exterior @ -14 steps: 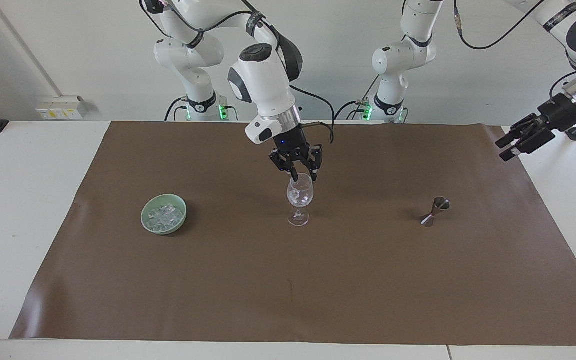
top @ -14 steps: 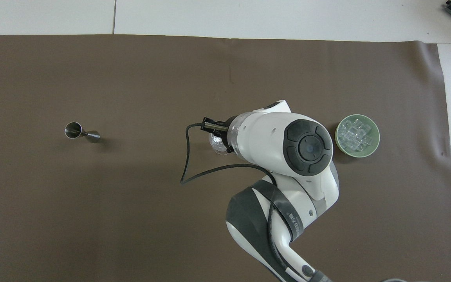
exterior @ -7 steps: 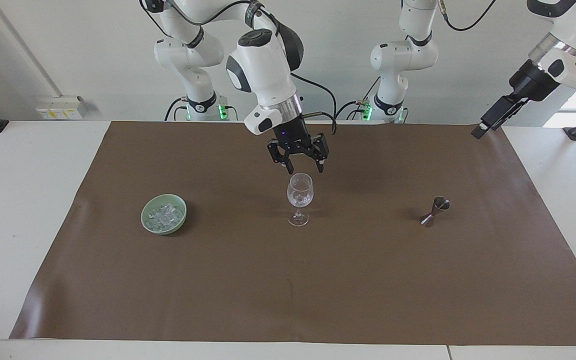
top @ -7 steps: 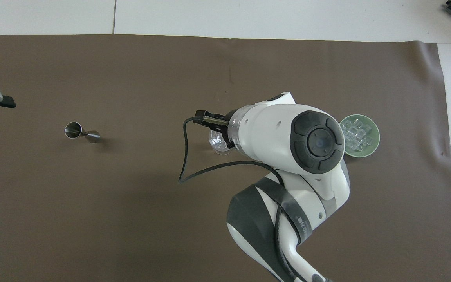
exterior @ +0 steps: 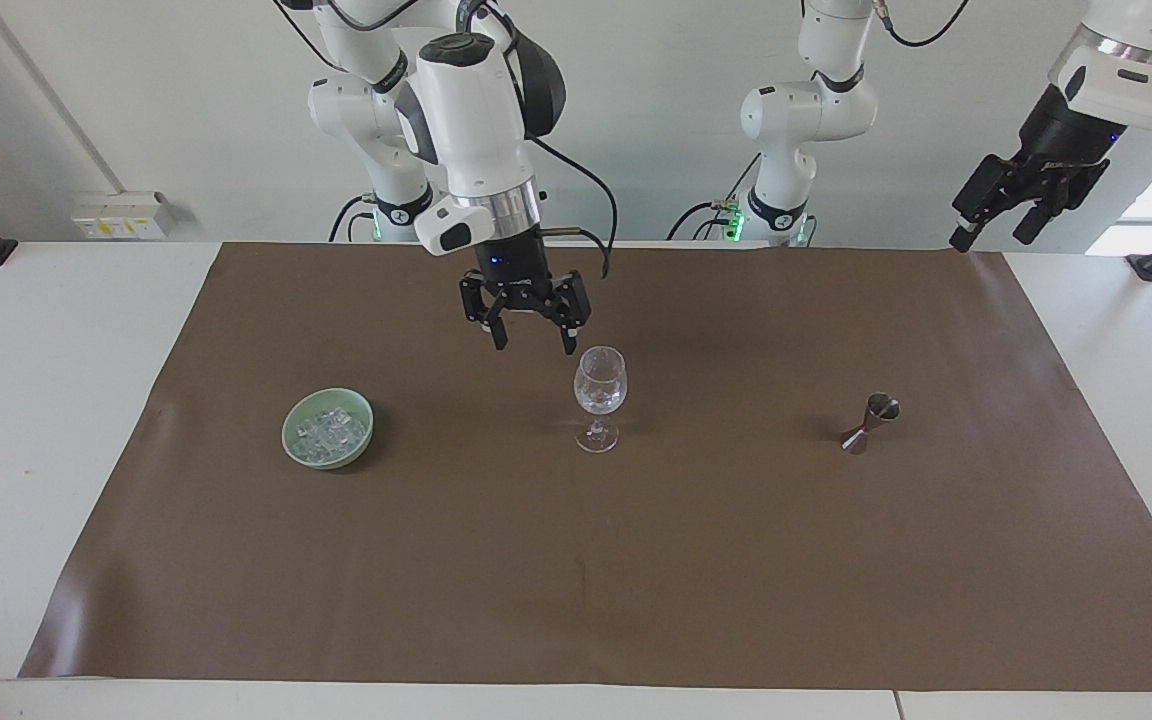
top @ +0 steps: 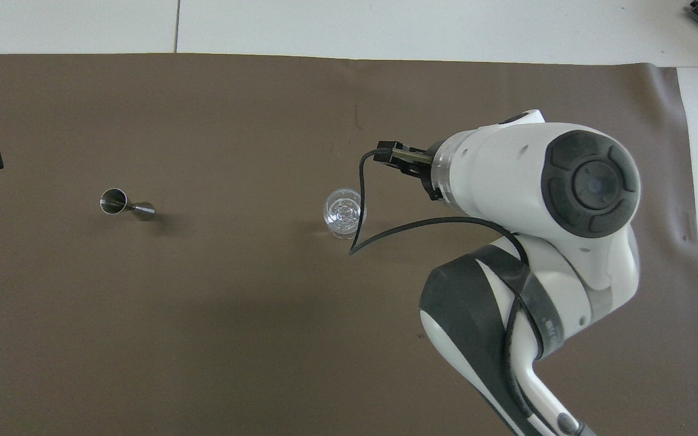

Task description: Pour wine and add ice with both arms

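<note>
The right claw hangs in the air with its two black fingers spread wide and nothing between them; it is over the brown mat, between the clear stemmed wine glass and the pale green bowl, closer to the glass and touching neither. The glass stands upright at the middle of the mat, with small clear cubes in its cup (seen from overhead as a glassy cluster). More clear ice cubes lie heaped in the bowl, which sits toward the right arm's end of the worktop. The small dark steel hourglass-shaped jigger stands on the mat toward the left arm's end, well apart from the glass. The left claw waits raised high over that end's mat edge, fingers parted and empty.
</note>
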You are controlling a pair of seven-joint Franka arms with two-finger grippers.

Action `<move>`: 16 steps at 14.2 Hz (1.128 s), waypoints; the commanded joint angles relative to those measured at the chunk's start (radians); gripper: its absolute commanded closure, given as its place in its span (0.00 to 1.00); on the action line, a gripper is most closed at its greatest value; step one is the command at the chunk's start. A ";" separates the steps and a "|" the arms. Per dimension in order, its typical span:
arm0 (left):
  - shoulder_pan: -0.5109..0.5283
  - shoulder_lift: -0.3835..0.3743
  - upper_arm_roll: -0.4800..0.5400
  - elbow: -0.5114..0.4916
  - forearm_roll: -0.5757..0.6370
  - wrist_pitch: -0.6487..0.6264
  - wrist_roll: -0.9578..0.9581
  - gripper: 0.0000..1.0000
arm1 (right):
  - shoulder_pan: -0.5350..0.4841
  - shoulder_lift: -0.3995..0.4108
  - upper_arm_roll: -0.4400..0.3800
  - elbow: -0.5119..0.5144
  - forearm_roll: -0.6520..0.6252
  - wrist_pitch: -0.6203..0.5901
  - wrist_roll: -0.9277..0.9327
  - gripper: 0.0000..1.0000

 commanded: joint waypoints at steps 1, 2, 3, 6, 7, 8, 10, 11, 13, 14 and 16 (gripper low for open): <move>0.004 0.019 0.007 0.070 0.021 -0.060 0.074 0.00 | -0.003 -0.037 -0.066 -0.003 -0.011 -0.089 -0.095 0.00; 0.004 0.018 0.007 0.069 0.022 -0.064 0.105 0.00 | -0.006 -0.040 -0.084 -0.003 -0.011 -0.114 -0.128 0.00; 0.002 0.013 0.006 0.060 0.024 -0.065 0.122 0.00 | -0.013 -0.043 -0.097 -0.003 -0.011 -0.129 -0.157 0.00; 0.004 0.002 0.007 0.008 0.027 -0.079 0.164 0.00 | -0.021 -0.081 -0.166 -0.003 -0.011 -0.180 -0.237 0.00; 0.005 -0.008 0.007 -0.003 0.027 -0.094 0.178 0.00 | -0.019 -0.093 -0.189 -0.003 -0.009 -0.201 -0.275 0.00; 0.006 -0.015 0.007 -0.009 0.027 -0.119 0.180 0.00 | -0.021 -0.101 -0.204 -0.003 -0.007 -0.218 -0.306 0.00; 0.010 -0.028 0.007 -0.028 0.025 -0.154 0.182 0.00 | -0.058 -0.109 -0.216 0.000 -0.006 -0.258 -0.356 0.00; 0.010 -0.036 0.007 -0.045 0.027 -0.168 0.183 0.00 | -0.065 -0.109 -0.221 0.001 -0.004 -0.273 -0.387 0.00; 0.009 -0.062 0.007 -0.097 0.027 -0.169 0.198 0.00 | -0.064 -0.110 -0.264 0.001 0.003 -0.289 -0.432 0.00; 0.009 -0.076 0.007 -0.117 0.028 -0.165 0.214 0.00 | -0.064 -0.110 -0.276 0.012 0.006 -0.311 -0.456 0.00; -0.001 -0.078 0.007 -0.124 0.048 -0.163 0.218 0.00 | -0.064 -0.109 -0.305 0.047 0.009 -0.362 -0.504 0.00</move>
